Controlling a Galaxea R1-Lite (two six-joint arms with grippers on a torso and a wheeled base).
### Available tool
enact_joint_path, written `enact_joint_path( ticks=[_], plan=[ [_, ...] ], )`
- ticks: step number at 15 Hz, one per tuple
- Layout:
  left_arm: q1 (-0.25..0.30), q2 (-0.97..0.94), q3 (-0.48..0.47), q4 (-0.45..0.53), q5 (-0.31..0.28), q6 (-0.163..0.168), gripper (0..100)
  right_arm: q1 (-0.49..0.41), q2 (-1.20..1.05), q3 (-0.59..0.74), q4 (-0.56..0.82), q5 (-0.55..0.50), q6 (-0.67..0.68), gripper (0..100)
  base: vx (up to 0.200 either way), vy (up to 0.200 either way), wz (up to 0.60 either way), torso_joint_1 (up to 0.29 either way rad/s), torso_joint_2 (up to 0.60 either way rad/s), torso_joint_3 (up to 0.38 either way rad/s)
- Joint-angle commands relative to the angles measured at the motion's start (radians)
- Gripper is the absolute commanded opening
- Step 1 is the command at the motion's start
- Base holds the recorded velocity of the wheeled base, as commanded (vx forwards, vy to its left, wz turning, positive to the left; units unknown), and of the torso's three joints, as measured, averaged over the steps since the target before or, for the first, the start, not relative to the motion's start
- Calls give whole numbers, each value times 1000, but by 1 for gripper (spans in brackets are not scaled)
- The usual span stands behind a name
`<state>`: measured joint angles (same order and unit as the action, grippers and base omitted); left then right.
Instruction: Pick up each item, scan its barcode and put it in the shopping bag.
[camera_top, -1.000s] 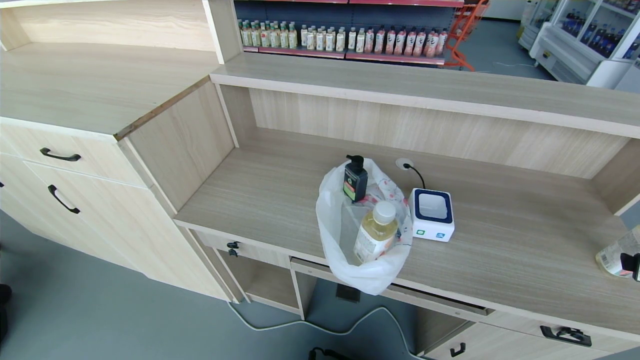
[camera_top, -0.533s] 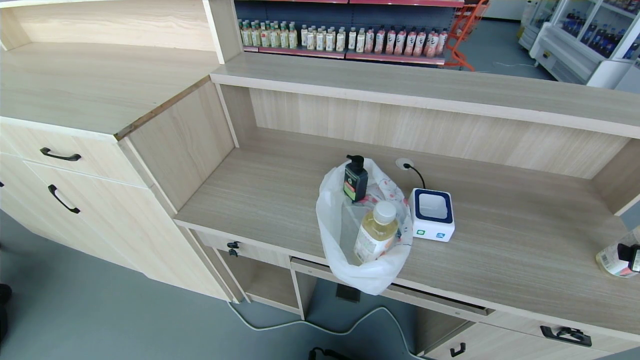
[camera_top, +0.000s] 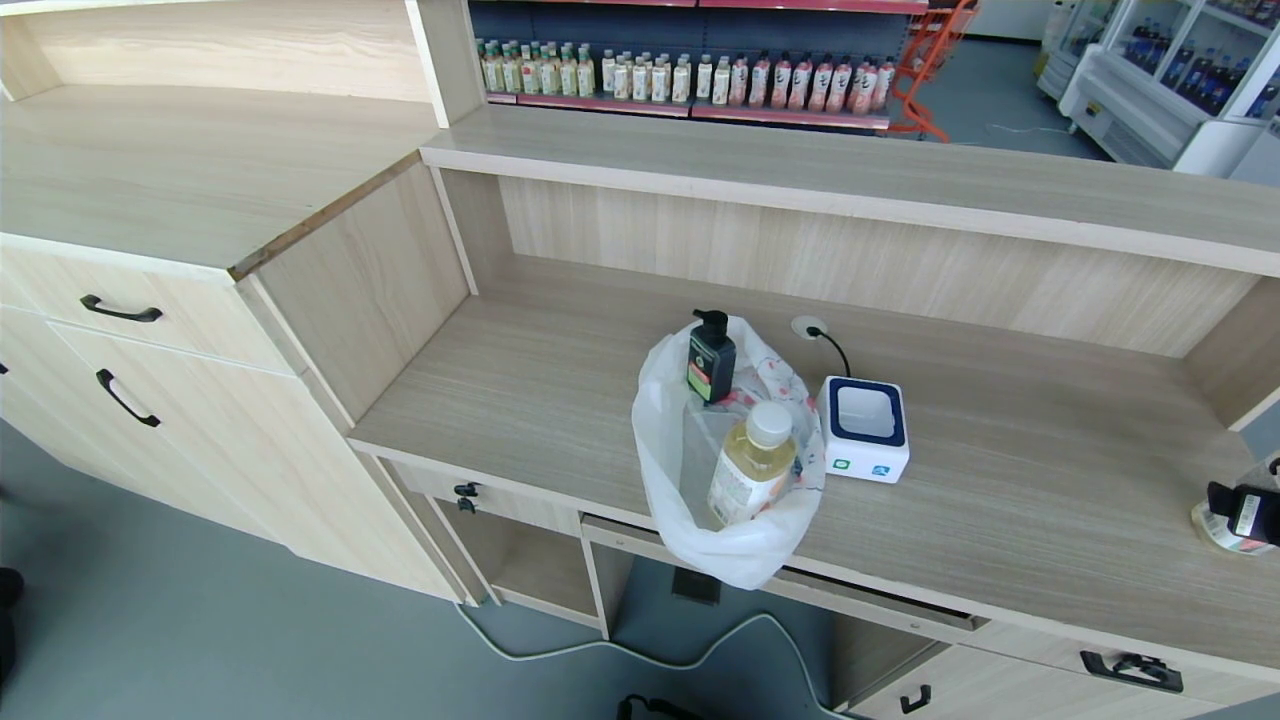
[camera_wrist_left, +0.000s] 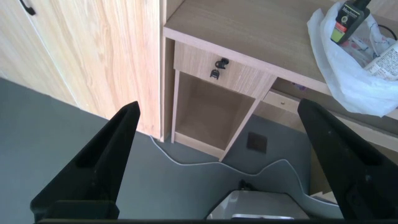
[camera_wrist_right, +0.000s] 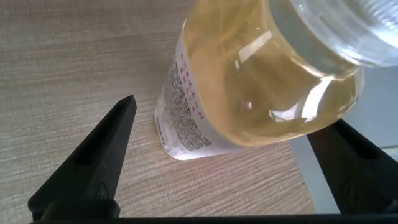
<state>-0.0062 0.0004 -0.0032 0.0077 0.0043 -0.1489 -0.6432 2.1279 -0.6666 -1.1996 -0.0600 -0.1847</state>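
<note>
Light wood counter (camera_top: 1000, 470): 3rd-item pickup in hand. White plastic shopping bag (camera_top: 660, 450) part-filled; white-and-blue scanner box (camera_top: 866, 430) just beside it. Clear bottle of yellow drink (camera_wrist_right: 242, 68) at counter's far right, btwn R gripper (camera_wrist_right: 230, 112) jaws, spread, not clenched. Next: close, lift, label to scanner; path looks free. L gripper (camera_wrist_left: 217, 106) splayed, empty, raised.

Wooden counter (camera_top: 1000, 480), drawer handles (camera_top: 120, 315), stocked shelves (camera_top: 680, 80)

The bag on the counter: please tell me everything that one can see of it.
The bag is thin white plastic, crumpled, mouth open upward. It sits at the counter's front edge, hanging slightly over it. Inside are a black pump bottle and a yellow drink bottle, white-capped. Its side seems to touch the scanner.
</note>
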Motion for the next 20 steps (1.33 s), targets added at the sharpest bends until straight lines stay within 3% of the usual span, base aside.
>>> enact_joint_path(
  ticks=[1, 10, 15, 16, 20],
  plan=[
    [0, 0, 0, 0, 0, -1, 100, 5, 34, -10, -26, 11, -1, 100, 0, 0, 0, 0, 0, 0],
    [0, 0, 0, 0, 0, -1, 100, 13, 103, -74, -83, 60, -7, 100, 0, 0, 0, 0, 0, 0],
    [0, 0, 0, 0, 2, -1, 100, 7, 133, -80, -138, 137, -6, 100, 0, 0, 0, 0, 0, 0],
    [0, 0, 0, 0, 0, -1, 100, 2, 136, -82, -140, 158, -10, 0, 0, 0, 0, 0, 0, 0],
    [0, 0, 0, 0, 0, 0, 100, -16, 158, -110, -152, 166, -42, 0, 0, 0, 0, 0, 0, 0]
  ],
)
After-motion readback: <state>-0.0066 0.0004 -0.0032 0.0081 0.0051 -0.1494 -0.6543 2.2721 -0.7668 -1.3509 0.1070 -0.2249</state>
